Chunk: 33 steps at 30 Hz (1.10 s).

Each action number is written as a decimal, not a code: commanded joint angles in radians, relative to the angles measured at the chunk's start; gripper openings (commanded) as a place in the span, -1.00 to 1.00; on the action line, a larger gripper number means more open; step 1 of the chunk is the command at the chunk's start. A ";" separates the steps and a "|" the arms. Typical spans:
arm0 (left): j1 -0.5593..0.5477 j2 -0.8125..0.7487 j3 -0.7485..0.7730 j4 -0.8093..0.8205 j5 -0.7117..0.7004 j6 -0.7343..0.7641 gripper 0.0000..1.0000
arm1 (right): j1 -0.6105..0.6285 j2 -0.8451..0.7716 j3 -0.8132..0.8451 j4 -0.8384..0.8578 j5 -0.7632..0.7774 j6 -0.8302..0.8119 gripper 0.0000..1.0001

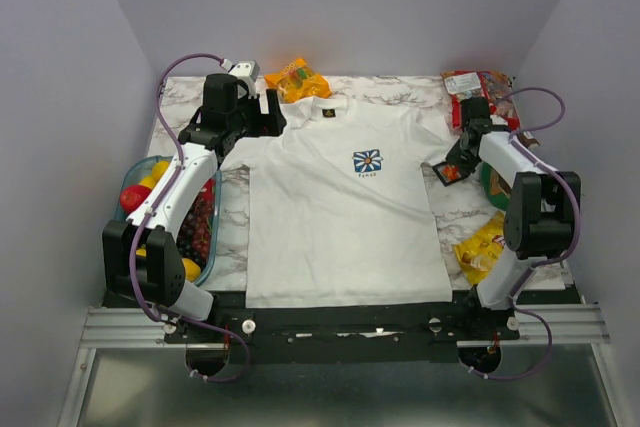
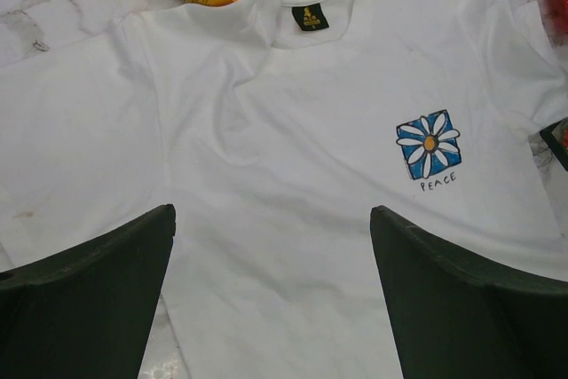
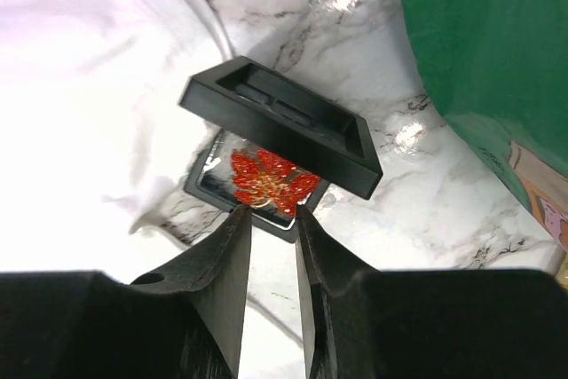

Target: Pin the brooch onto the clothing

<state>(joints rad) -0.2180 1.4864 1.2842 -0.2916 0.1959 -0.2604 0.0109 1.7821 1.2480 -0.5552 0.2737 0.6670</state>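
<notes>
The white T-shirt point(image 1: 340, 217) lies flat on the marble table, its blue-and-white daisy print point(image 1: 367, 161) on the chest; the left wrist view also shows the shirt point(image 2: 293, 86) and the print point(image 2: 429, 143). The orange-red leaf-shaped brooch point(image 3: 271, 182) lies in an open black box point(image 3: 209, 185) with its lid point(image 3: 284, 122) tipped up, just off the shirt's right sleeve point(image 1: 448, 172). My right gripper point(image 3: 272, 210) is narrowly open, its tips on either side of the brooch's near edge. My left gripper point(image 2: 272, 210) is wide open and empty above the shirt's left shoulder.
An orange snack bag point(image 1: 296, 79) lies behind the collar. A red packet point(image 1: 470, 82) sits at the back right, a green item point(image 1: 492, 182) beside the box, and a yellow bag point(image 1: 480, 247) at the front right. A fruit container point(image 1: 212, 247) stands at the left.
</notes>
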 commanded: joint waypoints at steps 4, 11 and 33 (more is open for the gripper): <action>0.005 -0.018 -0.003 0.028 0.027 -0.014 0.98 | -0.005 -0.004 -0.005 0.029 -0.013 -0.027 -0.29; 0.005 -0.014 0.001 0.025 0.040 -0.017 0.98 | -0.005 0.043 -0.015 0.029 0.001 -0.007 0.20; 0.005 -0.014 -0.002 0.031 0.068 -0.031 0.97 | -0.003 0.160 0.076 -0.046 0.038 0.052 0.42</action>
<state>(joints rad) -0.2176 1.4864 1.2842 -0.2775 0.2443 -0.2852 0.0109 1.9163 1.2964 -0.5694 0.2722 0.6918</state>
